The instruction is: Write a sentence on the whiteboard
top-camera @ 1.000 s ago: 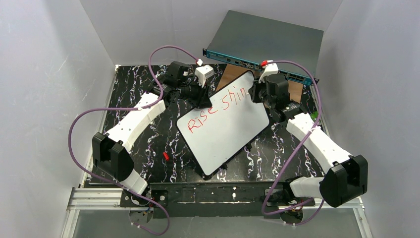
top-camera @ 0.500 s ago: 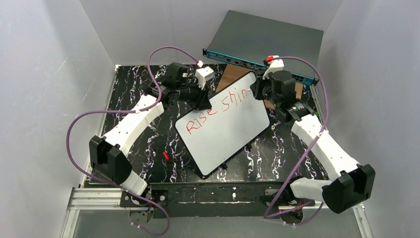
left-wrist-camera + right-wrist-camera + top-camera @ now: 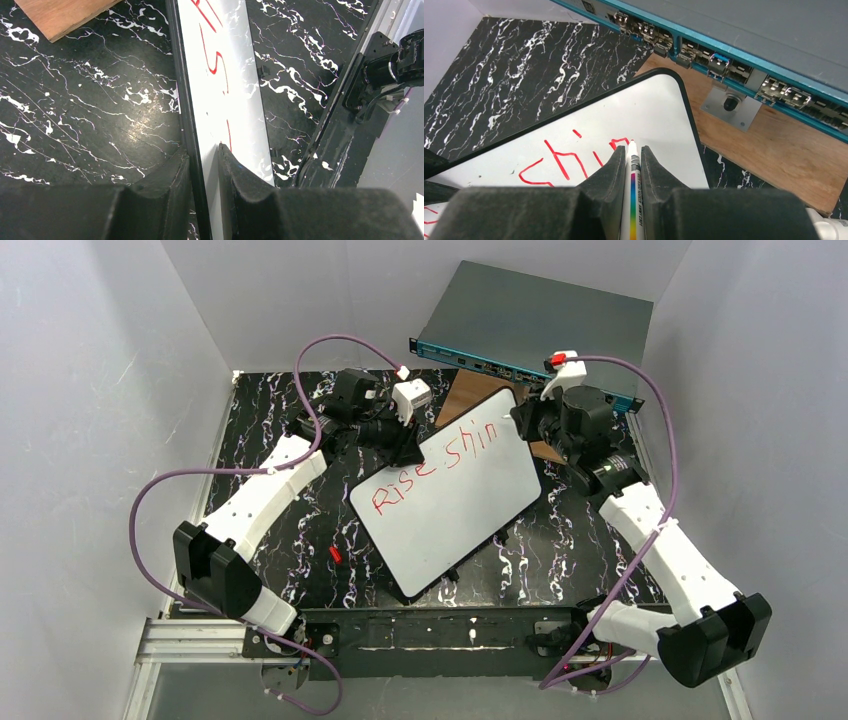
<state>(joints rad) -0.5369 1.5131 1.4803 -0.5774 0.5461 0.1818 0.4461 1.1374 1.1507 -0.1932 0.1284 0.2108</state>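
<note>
The whiteboard (image 3: 450, 510) lies tilted on the black marbled table, with the red sentence (image 3: 437, 463) reading "Rise shin" along its far side. My left gripper (image 3: 408, 446) is shut on the board's far left edge; in the left wrist view the fingers clamp the whiteboard (image 3: 220, 75) at its dark rim, gripper (image 3: 202, 152). My right gripper (image 3: 530, 424) is shut on a white marker (image 3: 631, 172) with a rainbow stripe. The marker tip is lifted off the whiteboard (image 3: 654, 107) at the end of the red letters (image 3: 556, 162), by the gripper (image 3: 630, 150).
A grey metal box with a teal front (image 3: 535, 330) stands at the back, close behind the board's far corner, also in the right wrist view (image 3: 734, 30). A wooden plate (image 3: 774, 145) lies under it. A small red piece (image 3: 335, 553) lies on the table left of the board.
The right arm has swung outward to the right and its gripper has risen away from the board's far corner. The board has shifted slightly left.
</note>
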